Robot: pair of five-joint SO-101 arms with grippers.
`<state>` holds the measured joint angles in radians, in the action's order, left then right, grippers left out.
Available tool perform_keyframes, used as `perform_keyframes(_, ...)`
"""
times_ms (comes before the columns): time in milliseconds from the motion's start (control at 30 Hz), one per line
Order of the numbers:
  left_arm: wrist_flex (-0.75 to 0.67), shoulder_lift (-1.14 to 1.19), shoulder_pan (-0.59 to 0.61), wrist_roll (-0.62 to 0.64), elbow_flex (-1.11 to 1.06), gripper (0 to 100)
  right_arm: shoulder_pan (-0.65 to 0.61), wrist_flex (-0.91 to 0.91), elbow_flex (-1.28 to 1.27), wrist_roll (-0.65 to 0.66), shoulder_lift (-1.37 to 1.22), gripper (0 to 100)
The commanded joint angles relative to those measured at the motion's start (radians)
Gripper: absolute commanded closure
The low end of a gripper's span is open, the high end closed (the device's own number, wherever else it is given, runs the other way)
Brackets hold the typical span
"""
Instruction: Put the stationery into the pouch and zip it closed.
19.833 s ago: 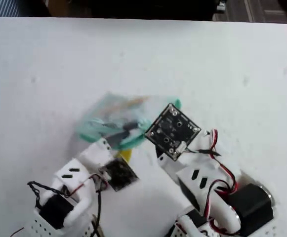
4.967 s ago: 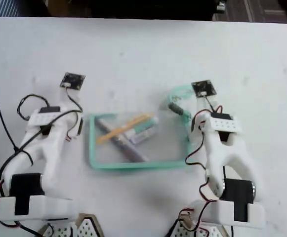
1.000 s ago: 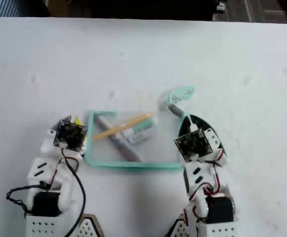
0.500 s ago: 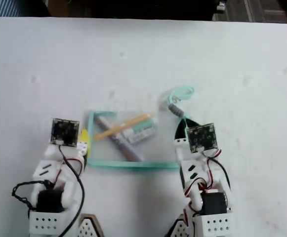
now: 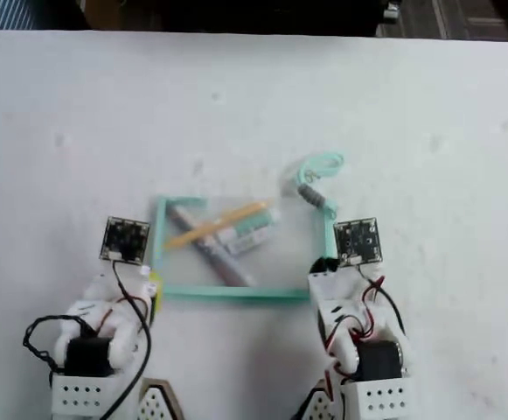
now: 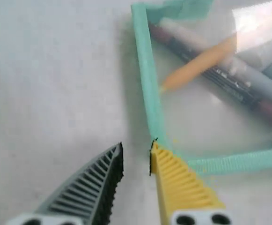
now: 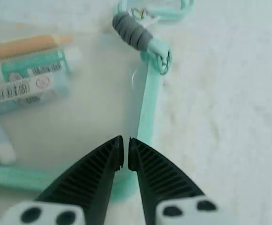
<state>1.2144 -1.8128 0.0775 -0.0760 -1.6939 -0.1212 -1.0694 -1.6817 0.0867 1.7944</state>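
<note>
Now the pouch [image 5: 236, 296] lies flat just ahead of both pincers, stationery [image 5: 221, 234] inside. My left pincer [image 6: 136, 157] gapes slightly at its corner, empty; my right pincer [image 7: 125, 150] is closed on nothing. I judge lifting straight up safest, snagging no edge.

A clear, flat pouch [image 5: 236, 296] with a mint-green border lies on the white table [image 5: 411, 105], its long sides running across the high view. Seen through the plastic, an orange pencil [image 5: 223, 221] lies slantwise across a grey marker [image 5: 212, 255], with a white-and-teal tube [image 5: 252, 234] just beside them. At the pouch's far right corner sits a grey coiled pull [image 5: 313, 194], its mint-green loop strap [image 5: 322, 164] resting on the table outside the border.
</note>
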Motion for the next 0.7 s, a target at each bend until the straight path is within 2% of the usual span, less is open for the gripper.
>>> perform_keyframes(0,0.074,-0.010,0.002,0.012,0.002,88,-0.002,-0.088,-0.009,-0.009,0.004,97.7)
perform_keyframes(100,0.074,-0.010,0.001,0.011,0.002,90,-0.002,-0.142,-0.009,-0.003,0.005,97.7)
perform_keyframes(200,0.074,-0.010,-0.002,0.009,0.002,98,-0.002,-0.163,-0.009,-0.003,0.005,97.7)
perform_keyframes(667,0.074,-0.010,-0.010,0.015,0.002,98,-0.004,-0.196,-0.009,-0.003,0.005,98.1)
